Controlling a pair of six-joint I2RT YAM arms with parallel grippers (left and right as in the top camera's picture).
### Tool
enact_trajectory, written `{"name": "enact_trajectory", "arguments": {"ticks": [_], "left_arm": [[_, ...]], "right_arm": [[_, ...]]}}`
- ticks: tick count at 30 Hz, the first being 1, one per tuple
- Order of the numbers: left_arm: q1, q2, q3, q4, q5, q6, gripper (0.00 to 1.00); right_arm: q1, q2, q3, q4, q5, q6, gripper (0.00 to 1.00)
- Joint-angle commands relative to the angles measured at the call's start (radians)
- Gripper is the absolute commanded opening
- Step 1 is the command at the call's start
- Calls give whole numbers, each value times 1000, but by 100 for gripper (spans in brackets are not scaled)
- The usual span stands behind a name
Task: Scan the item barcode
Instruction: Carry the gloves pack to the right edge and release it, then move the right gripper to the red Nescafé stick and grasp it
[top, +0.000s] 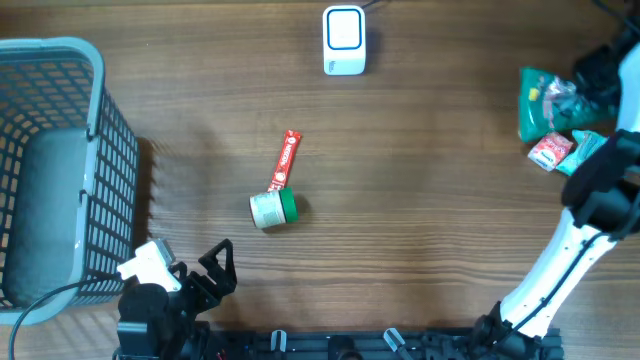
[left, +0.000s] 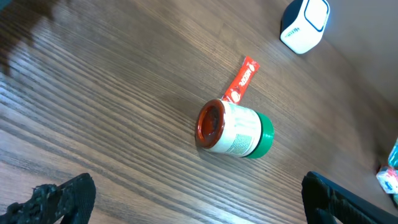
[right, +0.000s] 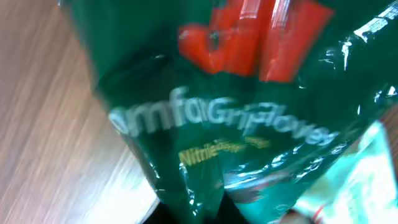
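Up close, glossy crinkled packet (right: 236, 124)

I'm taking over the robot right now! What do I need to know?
Left gripper: open, empty, low beside the basket.
Right gripper: at the green glove bag; grip unclear.
Scanner: at the far edge, with nothing in front of it.
Jar and red sachet: lying mid-table.
Small packets: next to the bag.
Done: no scan visible.
Left: bring an item's barcode to the scanner.
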Motion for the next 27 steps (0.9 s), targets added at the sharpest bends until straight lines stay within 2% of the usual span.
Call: {"name": "enact_trajectory", "arguments": {"ticks": [1,2,4,7,13,16,20,23,27], "left_arm": [[6,-2,-5,3,5,-2,100],[6,-2,-5,3,5,-2,100],[6,-2,-5,3,5,-2,100],[6,-2,-5,3,5,-2,100],[6,-2,-5,3,5,-2,100],[6,-2,-5,3,5,-2,100],[6,-2,-5,3,5,-2,100],[6,-2,-5,3,5,-2,100],[6,-2,-5,3,5,-2,100]], "right_arm": [[-82,18,-10,37,-150,-104,78],[-99,18,-3,31,-221,-129,99],[-132,15,24,0,-388,-134,99],[-145,2,70,-40,-524,-136,99],[-40,-131,87,-204,-455,-156,99],[84,-199,87,-307,-449,-153,100],[323,-227,79,-423,-405,-144,100],[500,-225,31,-398,-401,-145,100],[708,-222,-77,-274,-401,-125,99]]}}
